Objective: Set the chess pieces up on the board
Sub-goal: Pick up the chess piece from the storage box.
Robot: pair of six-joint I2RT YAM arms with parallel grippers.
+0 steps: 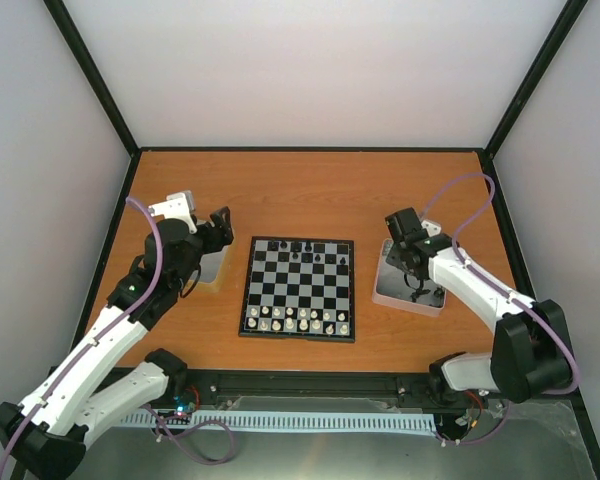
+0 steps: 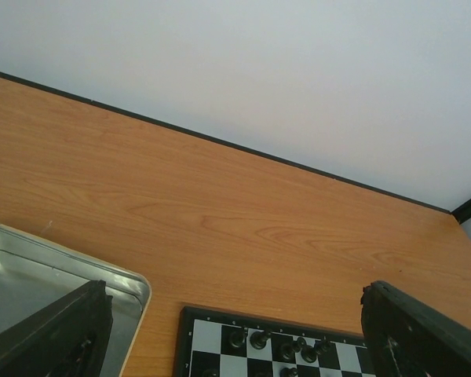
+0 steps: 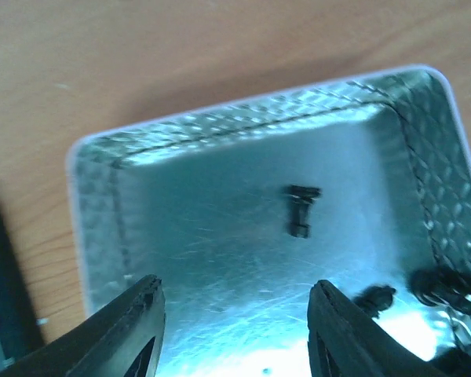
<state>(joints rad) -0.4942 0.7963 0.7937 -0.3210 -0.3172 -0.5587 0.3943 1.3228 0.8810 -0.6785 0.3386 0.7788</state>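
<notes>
**Right wrist view: lone black chessman lies at 1 o'clock from the open fingers**

Seen from the right wrist, the right gripper (image 3: 235, 318) hangs over the right tray (image 3: 94, 169) with its jaws spread wide and nothing between them. One black piece (image 3: 300, 210) lies toppled on the tray floor, apart from every wall. It sits at about 1 o'clock from the middle of the gap, so the move needs a short reach forward and slightly right. Its long axis runs close to 12-to-6 in this view, while the jaws close along 9-to-3. That puts the closing line across the piece's narrow waist, and I judge little wrist turn is needed. Blur hides which end is the base. More dark chessmen (image 3: 443, 289) cluster against the wall at 4 o'clock, well clear of the target.

From the top view, this tray lies at 3 o'clock of the board (image 1: 346, 290), so the right arm is plainly the nearer one. The far rows hold a few black pieces (image 1: 300, 250), with gaps left; whitish pieces (image 1: 298, 320) fill the near rows.

The left gripper (image 2: 234, 294) is also open and empty, by the left tray (image 2: 133, 287) at 9 o'clock of the board.
</notes>
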